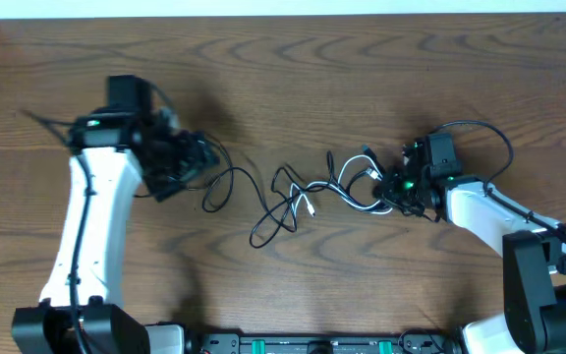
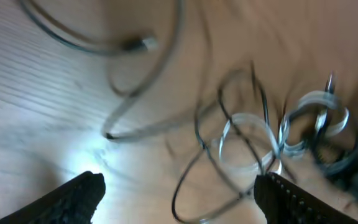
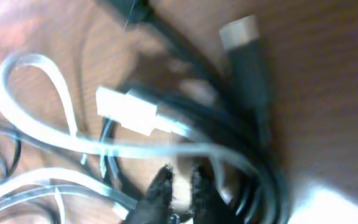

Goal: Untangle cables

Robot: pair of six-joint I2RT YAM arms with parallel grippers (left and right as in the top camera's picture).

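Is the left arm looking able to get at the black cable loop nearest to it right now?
Probably yes. The left gripper is open, and the black loop lies on bare table just ahead of it, with nothing over it.

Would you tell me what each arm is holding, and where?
The left fingers stand wide apart, holding nothing. The right fingers are nearly closed amid the cables; a hold cannot be told.

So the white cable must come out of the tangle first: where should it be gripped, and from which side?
Probably at its white plug: a stiff block lying on top of the black cables, so come from above, jaws across its narrow sides. The rest of the white cable winds through the black cables.
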